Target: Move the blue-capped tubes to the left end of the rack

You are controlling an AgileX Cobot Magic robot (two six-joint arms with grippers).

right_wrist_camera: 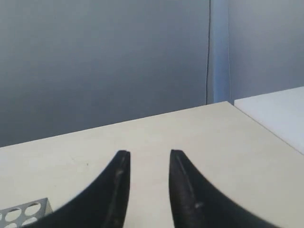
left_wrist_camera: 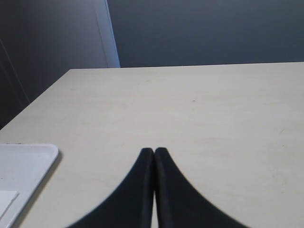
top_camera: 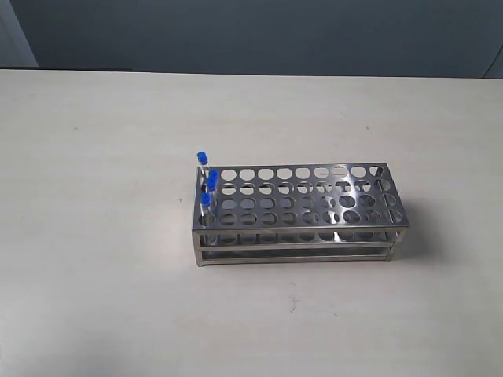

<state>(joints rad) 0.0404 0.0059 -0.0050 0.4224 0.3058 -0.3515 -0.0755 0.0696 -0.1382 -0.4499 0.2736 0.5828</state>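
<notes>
Showing blue-capped tubes (top_camera: 212, 179) standing upright at left end of rack (top_camera: 314, 206) lying crosswise on desk (top_camera: 94, 275); left end effector (left_wrist_camera: 154, 150) pressing together, right end effector (right_wrist_camera: 149, 153) gaping apart, seemingly nearer.

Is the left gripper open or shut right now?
Shut: the left gripper shows both black tips touching in the wrist view, nothing between them.
</notes>
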